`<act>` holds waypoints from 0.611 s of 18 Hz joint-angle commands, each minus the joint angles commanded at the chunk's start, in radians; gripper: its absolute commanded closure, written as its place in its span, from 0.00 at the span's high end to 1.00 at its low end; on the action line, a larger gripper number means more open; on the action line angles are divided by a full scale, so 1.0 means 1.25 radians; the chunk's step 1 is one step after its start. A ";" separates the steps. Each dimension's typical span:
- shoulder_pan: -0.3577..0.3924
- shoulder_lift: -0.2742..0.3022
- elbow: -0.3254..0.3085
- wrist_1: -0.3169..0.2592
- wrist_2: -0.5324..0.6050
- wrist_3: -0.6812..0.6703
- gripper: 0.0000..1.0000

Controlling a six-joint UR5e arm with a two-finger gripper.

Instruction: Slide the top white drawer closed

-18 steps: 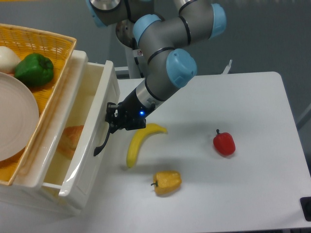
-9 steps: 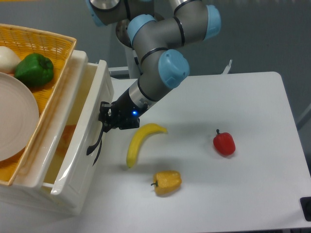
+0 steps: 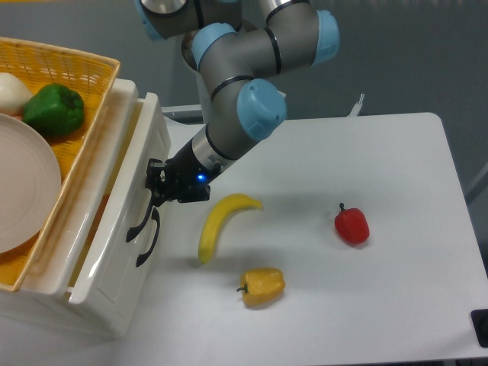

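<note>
The top white drawer (image 3: pixel 118 210) is the cabinet's uppermost, glossy white, and stands only a little way out of the cabinet. Its dark curved handle (image 3: pixel 140 225) is on the front panel. My gripper (image 3: pixel 155 187) is at the upper part of the front panel, just above the handle, pressed against it. Its dark fingers are shut. A second dark handle (image 3: pixel 151 242) of the lower drawer front shows just below.
A yellow wicker basket (image 3: pixel 69 84) on top of the cabinet holds a white plate (image 3: pixel 23 191), a green pepper (image 3: pixel 53 109) and a white onion (image 3: pixel 11 91). On the table lie a banana (image 3: pixel 219 223), a yellow pepper (image 3: pixel 263 284) and a red pepper (image 3: pixel 351 225).
My gripper has moved left with the drawer front. The drawer has slid further into the cabinet, and its open gap has narrowed.
</note>
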State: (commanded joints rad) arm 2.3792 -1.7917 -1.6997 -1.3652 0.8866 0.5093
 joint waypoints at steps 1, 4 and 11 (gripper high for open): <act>-0.001 0.000 0.000 0.000 -0.001 0.000 0.00; -0.010 0.000 0.000 0.000 0.000 0.000 0.00; -0.016 0.000 0.000 0.011 0.000 -0.009 0.00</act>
State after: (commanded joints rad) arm 2.3593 -1.7917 -1.6997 -1.3514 0.8866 0.4985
